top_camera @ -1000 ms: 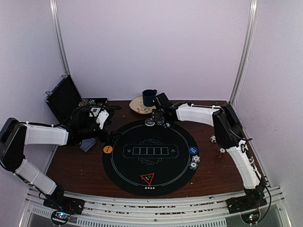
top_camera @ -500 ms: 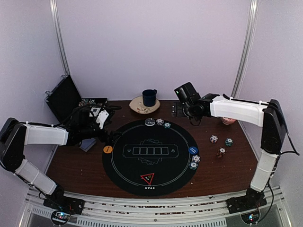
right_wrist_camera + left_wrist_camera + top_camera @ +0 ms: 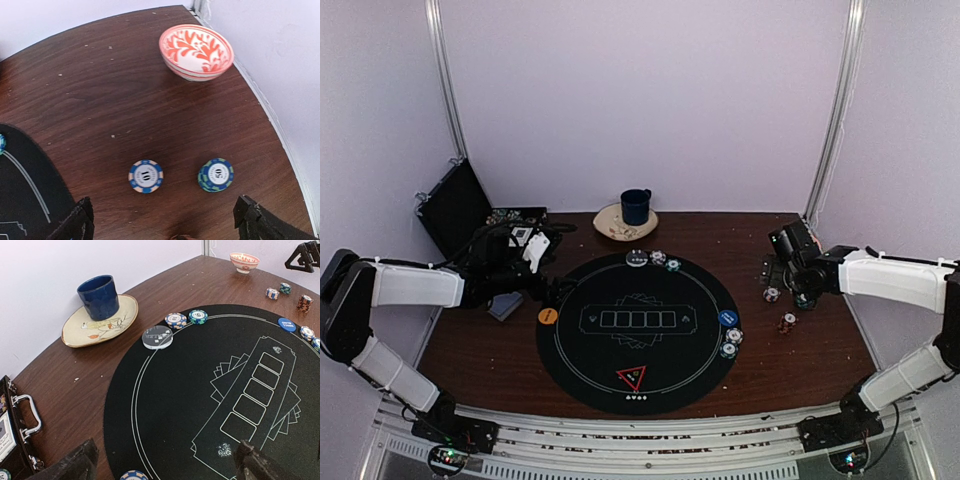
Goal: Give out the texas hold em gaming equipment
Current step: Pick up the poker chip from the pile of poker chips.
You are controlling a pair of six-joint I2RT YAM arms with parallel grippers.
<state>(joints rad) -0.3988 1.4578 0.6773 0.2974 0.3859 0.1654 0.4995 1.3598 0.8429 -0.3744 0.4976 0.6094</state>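
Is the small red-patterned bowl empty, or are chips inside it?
Empty. The right wrist view looks into the bowl and shows only its painted red pattern, nothing lying inside.

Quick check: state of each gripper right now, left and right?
Left gripper: open, holding nothing.
Right gripper: open, holding nothing.

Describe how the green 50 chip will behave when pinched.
The green 50 chip lies flat on top of a small stack, so it probably won't roll. It looks rigid and light. Sitting on the chips below, it may slide rather than lift.
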